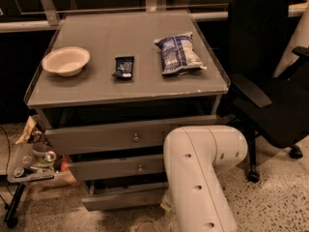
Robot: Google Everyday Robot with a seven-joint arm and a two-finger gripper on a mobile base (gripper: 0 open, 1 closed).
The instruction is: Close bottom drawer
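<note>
Bottom drawer (124, 197), under worktop's front edge, sits part-open. Gripper is hidden behind arm (200, 178), low beneath the front-right corner; jaw state can't be told. Risk: off-centre push skews drawer, jamming it before it's shut.

Claw concealed behind the white arm (203, 178), below the front right corner of the table (96, 88). The arm also covers the right end of the bottom drawer (125, 199). Office chair (270, 81) cropped at right.
</note>
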